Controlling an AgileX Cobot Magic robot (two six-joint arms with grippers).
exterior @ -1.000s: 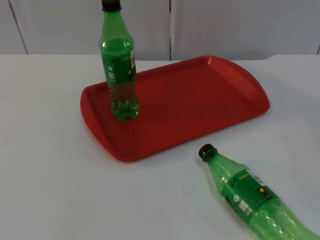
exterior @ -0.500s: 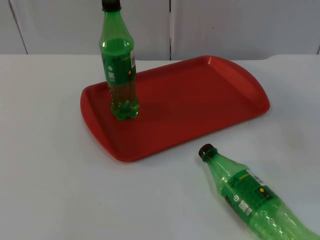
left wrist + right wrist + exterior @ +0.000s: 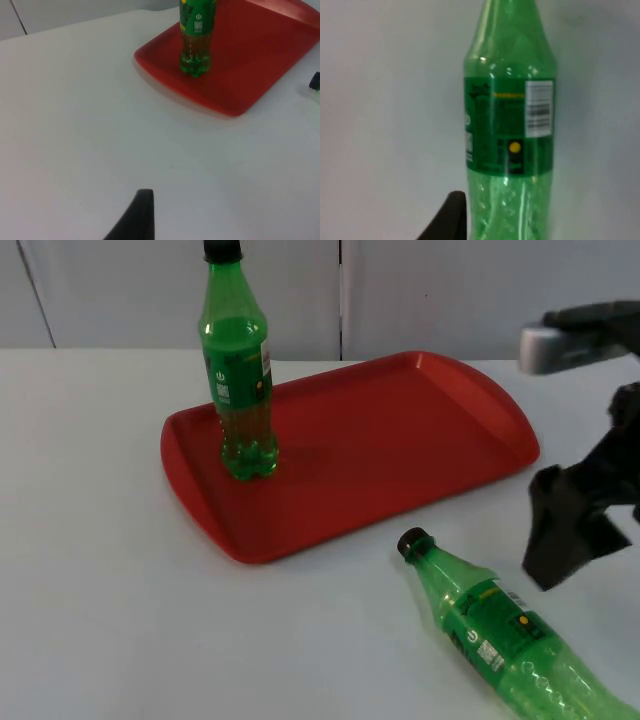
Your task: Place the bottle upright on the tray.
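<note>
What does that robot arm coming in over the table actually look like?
The right arm is black with angular, blocky links and a silver-grey piece near its upper part. Its right gripper is matte black with flat, wedge-shaped fingers. Each wrist view shows a curved black fingertip, plain and unmarked.

The overhead cam sits fixed above the white table (image 3: 120, 620), looking down and forward to the grey partition wall (image 3: 450, 290), so it catches the whole red tray (image 3: 400, 450), the standing bottle (image 3: 238, 380) and the lying bottle (image 3: 500, 635). The left wrist cam looks low across the table from further off and shares that tray (image 3: 250, 65) and standing bottle (image 3: 196, 40) with the overhead. The right wrist cam hangs close over the lying bottle (image 3: 512, 130), looking nearly straight down at its label.
</note>
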